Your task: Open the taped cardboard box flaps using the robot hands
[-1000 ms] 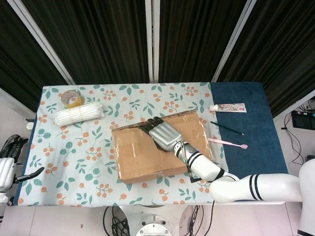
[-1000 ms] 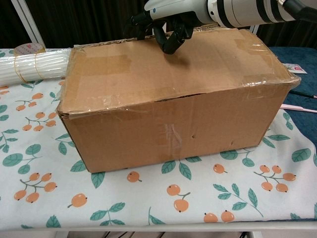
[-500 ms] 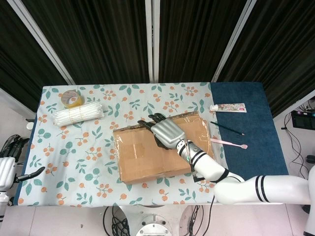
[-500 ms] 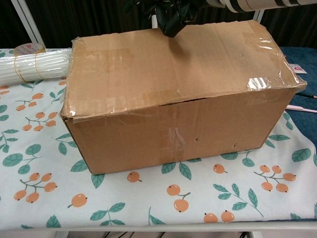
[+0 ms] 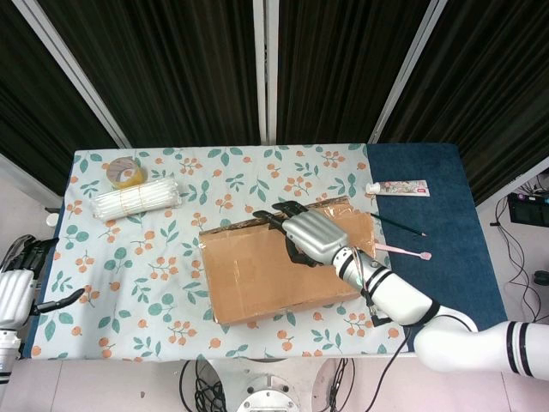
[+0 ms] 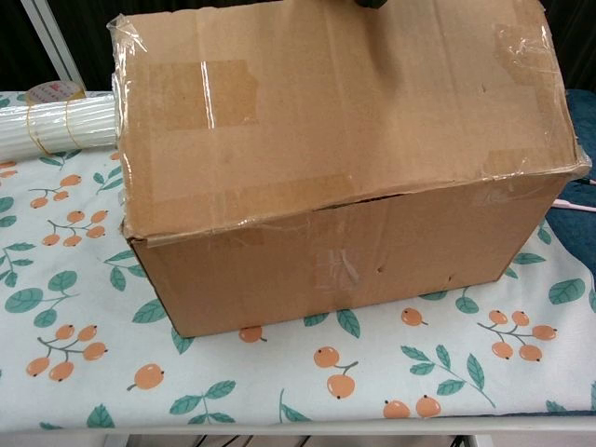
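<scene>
Two hands on the rig, only one working. Right hand (image 5: 310, 235) lies on the far top edge of the cardboard box (image 5: 279, 268), dark fingers (image 5: 276, 214) hooked over that rear edge, gripping the lid. Left hand (image 5: 19, 283) hangs off the near-left table corner, fingers apart, holding nothing.

Box sits centre-right on the table (image 5: 137, 257). In the chest view the box (image 6: 345, 177) looks tipped toward the camera, far side raised, top face filling the frame. Clear tape (image 6: 326, 256) runs across the front seam and over the corners; seam looks sealed but bulging in the middle.

Step, as I judge it: pulling at the rear edge lifts the whole box instead of the flap. Better to bring the left hand in to pin the box down, then pull up at the seam so the tape peels or tears. Risk: the box tips over or slides.

Surface: floral cloth, leaves and orange berries; dark blue cloth (image 5: 429, 189) on the right part. Also there: tape roll (image 5: 125, 171), bundle of white sticks (image 5: 137, 198), toothpaste tube (image 5: 397, 187), pink toothbrush (image 5: 403, 251), dark pen (image 5: 396, 224). Black curtains behind.
</scene>
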Robot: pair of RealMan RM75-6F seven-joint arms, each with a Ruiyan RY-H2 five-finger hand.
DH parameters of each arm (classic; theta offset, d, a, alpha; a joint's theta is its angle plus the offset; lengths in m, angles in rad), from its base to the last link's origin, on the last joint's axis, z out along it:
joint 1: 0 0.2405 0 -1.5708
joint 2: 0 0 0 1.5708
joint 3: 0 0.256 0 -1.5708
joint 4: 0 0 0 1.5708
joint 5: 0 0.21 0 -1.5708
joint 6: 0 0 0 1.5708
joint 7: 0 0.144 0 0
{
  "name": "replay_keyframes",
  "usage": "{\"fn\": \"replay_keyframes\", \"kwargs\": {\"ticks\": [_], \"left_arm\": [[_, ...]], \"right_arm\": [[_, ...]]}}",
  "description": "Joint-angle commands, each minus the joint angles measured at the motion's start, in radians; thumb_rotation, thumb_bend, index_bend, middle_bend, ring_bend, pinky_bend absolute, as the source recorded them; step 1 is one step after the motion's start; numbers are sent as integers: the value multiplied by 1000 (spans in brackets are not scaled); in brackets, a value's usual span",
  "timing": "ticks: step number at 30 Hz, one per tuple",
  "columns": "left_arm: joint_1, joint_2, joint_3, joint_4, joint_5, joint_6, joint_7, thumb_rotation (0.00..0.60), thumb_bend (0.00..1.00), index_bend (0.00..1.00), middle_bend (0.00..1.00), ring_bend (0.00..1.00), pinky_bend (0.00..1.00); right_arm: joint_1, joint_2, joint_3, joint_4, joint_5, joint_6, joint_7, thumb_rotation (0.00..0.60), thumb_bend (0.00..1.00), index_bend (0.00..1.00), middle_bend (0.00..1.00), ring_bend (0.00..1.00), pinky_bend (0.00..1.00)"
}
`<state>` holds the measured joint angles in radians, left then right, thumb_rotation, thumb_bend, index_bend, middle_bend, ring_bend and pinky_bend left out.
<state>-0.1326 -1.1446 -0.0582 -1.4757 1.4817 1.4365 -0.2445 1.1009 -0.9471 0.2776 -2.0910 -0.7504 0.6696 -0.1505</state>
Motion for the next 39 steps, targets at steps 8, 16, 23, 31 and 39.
{"fn": "replay_keyframes", "kwargs": {"ticks": [8, 16, 23, 31, 39], "left_arm": [[-12, 12, -3, -46, 9, -4, 40, 197, 0, 113, 136, 91, 207], [-18, 25, -8, -78, 9, -3, 56, 197, 0, 113, 137, 91, 207], [-21, 37, -11, -98, 13, -1, 63, 198, 0, 113, 136, 91, 207], [-34, 52, -14, -113, 19, -10, 62, 198, 0, 113, 136, 91, 207], [-30, 53, -8, -120, 28, -1, 61, 197, 0, 113, 136, 91, 207]], "right_arm": [[-181, 186, 41, -156, -272, 18, 158, 600, 983, 0, 320, 0, 0], [-334, 304, 27, -234, -524, 84, 269, 600, 979, 0, 322, 0, 0], [-475, 393, -33, -265, -802, 180, 397, 600, 978, 0, 343, 0, 0], [-588, 479, -125, -252, -1054, 293, 525, 600, 977, 0, 469, 5, 0], [-625, 417, -106, -199, -1072, 450, 477, 600, 969, 0, 386, 5, 0]]}}
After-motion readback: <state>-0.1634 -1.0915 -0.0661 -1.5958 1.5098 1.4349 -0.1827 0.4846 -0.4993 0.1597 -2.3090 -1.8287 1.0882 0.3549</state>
